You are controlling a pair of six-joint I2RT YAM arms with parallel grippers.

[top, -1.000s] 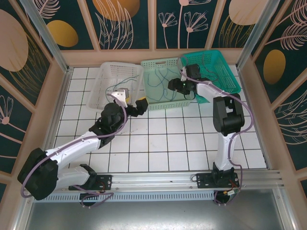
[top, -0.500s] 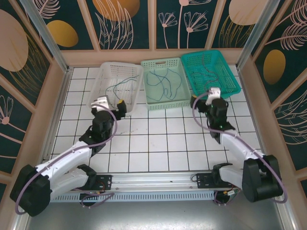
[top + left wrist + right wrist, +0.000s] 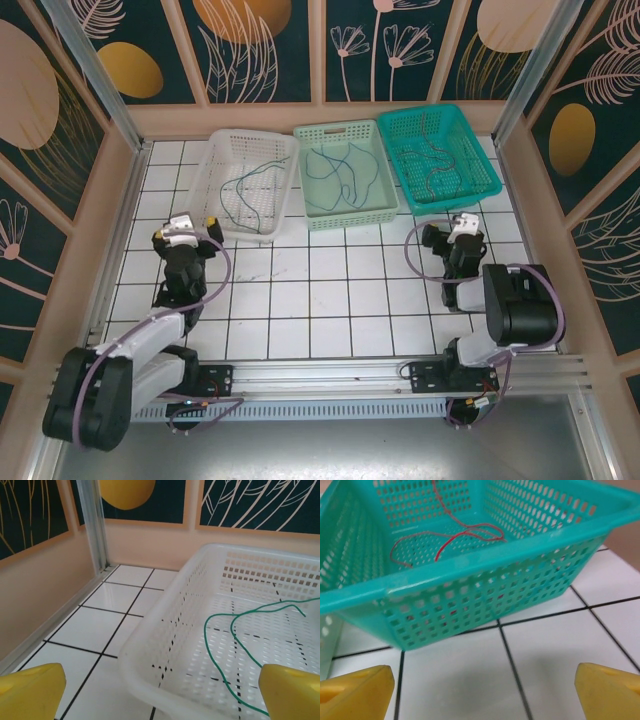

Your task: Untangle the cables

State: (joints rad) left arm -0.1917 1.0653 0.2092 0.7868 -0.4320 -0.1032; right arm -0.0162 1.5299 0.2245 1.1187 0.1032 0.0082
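Note:
Three baskets at the back hold the thin cables. A green cable (image 3: 250, 182) (image 3: 231, 630) lies loose in the white basket (image 3: 222, 150) (image 3: 150, 645). Blue and dark cables (image 3: 345, 172) lie in the light green basket (image 3: 347, 217). A red cable (image 3: 450, 542) and a dark cable (image 3: 437, 160) lie in the teal basket (image 3: 487, 168) (image 3: 495, 587). My left gripper (image 3: 186, 230) (image 3: 160, 695) is open and empty, low at the white basket's near left corner. My right gripper (image 3: 455, 228) (image 3: 482, 692) is open and empty, over bare tiles just before the teal basket.
The white tiled floor (image 3: 330, 290) stretches between the baskets and the arm bases. Peach walls close in the left (image 3: 95, 220) and right (image 3: 535, 210) sides. A metal post (image 3: 95, 525) stands in the back left corner. Lilac arm cables loop beside both wrists.
Both arms have pulled back from the baskets toward their bases. The left gripper has swung left and lower; the right gripper has left the baskets and moved back in front of the teal one.

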